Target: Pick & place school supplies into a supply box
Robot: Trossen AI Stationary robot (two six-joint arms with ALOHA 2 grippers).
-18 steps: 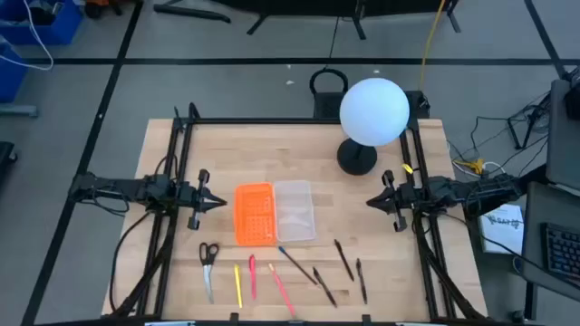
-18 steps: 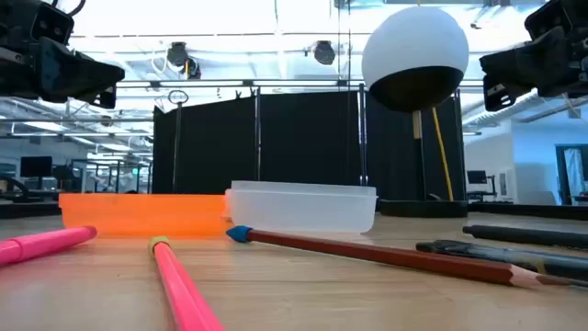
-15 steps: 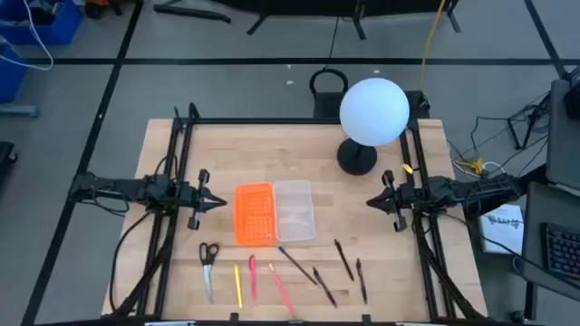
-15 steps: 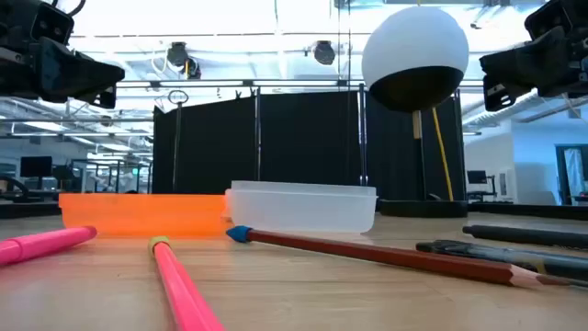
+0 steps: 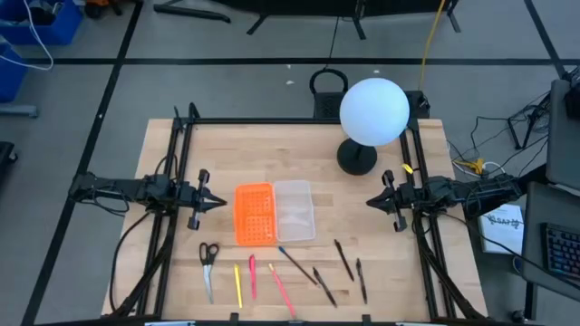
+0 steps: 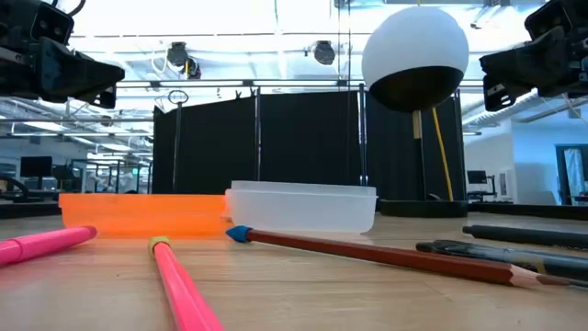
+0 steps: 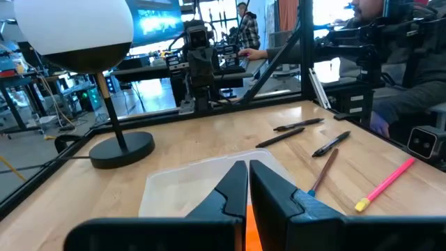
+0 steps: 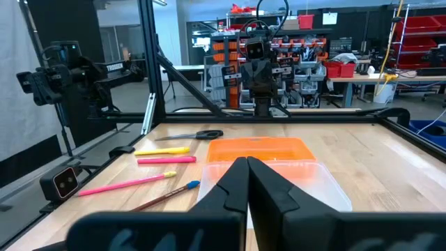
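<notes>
Counting eight supplies [image 5: 272, 276], one box [image 5: 294, 210]

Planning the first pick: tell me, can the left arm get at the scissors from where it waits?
Probably yes. The scissors lie in the open on the left arm's side, nothing stacked on them; the left gripper, shut, hangs above the table beside the orange panel.

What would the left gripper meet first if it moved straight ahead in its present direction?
Probably nothing on the table: the left gripper points level above the orange panel and clear box, toward the right gripper.
</notes>
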